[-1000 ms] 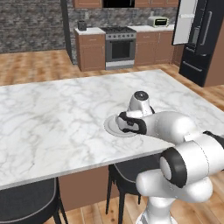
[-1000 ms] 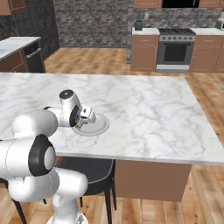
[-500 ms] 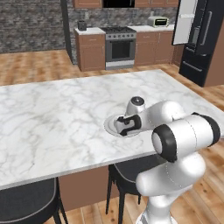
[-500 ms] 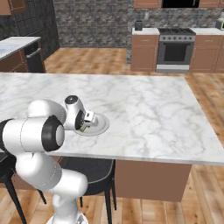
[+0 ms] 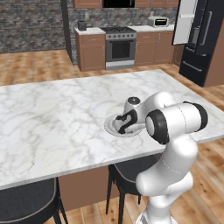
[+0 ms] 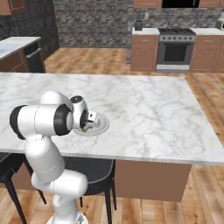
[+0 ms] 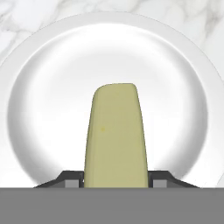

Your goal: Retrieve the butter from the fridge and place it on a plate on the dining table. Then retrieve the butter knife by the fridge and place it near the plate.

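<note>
Gripper clamped on the butter, directly above the plate centre — lower gently until it rests flat, then part the fingers slowly.

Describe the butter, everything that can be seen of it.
The butter is a short, pale yellow-olive stick with a smooth, matte surface and rounded corners at its far end. In the hand view it runs straight out from between the two dark fingertips of the end effector, which press on its two sides. It is over the middle of the round light-grey plate on the marble table. Whether it touches the plate cannot be told. In the right base view just a small olive bit peeks out beside the end effector.
</note>
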